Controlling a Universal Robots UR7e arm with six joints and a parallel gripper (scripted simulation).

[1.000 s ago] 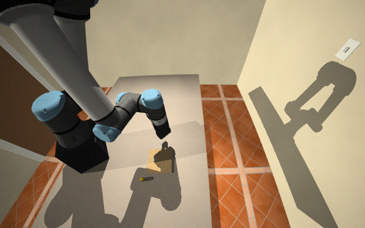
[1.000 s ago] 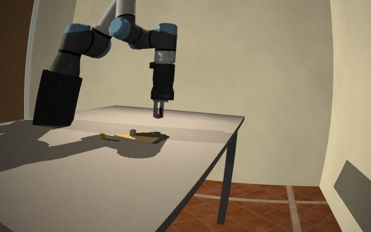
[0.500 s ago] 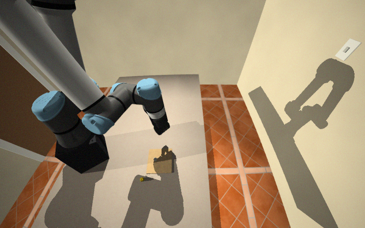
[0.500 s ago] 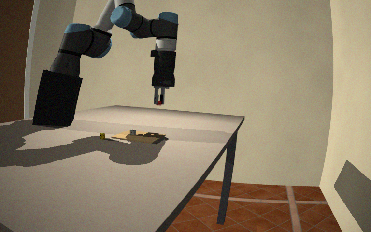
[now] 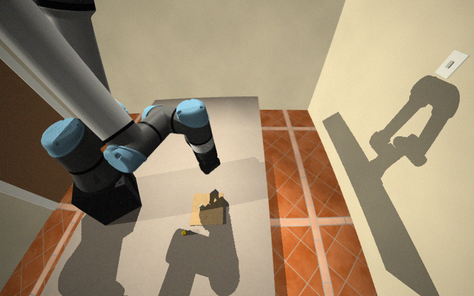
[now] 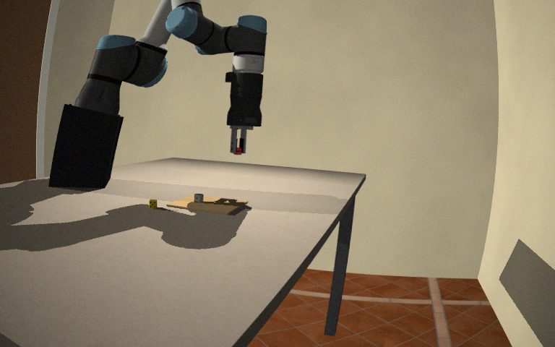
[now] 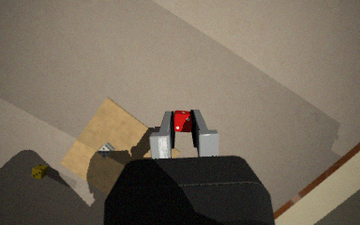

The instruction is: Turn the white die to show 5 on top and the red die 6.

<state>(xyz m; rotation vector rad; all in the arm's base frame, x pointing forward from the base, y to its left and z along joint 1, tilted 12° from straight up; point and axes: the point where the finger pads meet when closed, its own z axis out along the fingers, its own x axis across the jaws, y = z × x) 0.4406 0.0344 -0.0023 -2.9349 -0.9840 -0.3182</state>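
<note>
My gripper (image 7: 182, 121) is shut on the red die (image 7: 182, 121) and holds it high above the table; the die also shows between the fingertips in the exterior view (image 6: 238, 150). In the top view the gripper body (image 5: 208, 164) hides the die. The tan mat (image 5: 207, 209) lies flat on the table below, partly in the arm's shadow. The white die (image 6: 198, 197) sits on the mat near its middle, and shows in the wrist view (image 7: 106, 150) too. The yellow die (image 5: 183, 232) lies on the table just off the mat.
The arm's black base (image 6: 84, 146) stands at the table's left side. The table's right edge (image 6: 323, 241) drops to a tiled floor. A wall stands close on the right.
</note>
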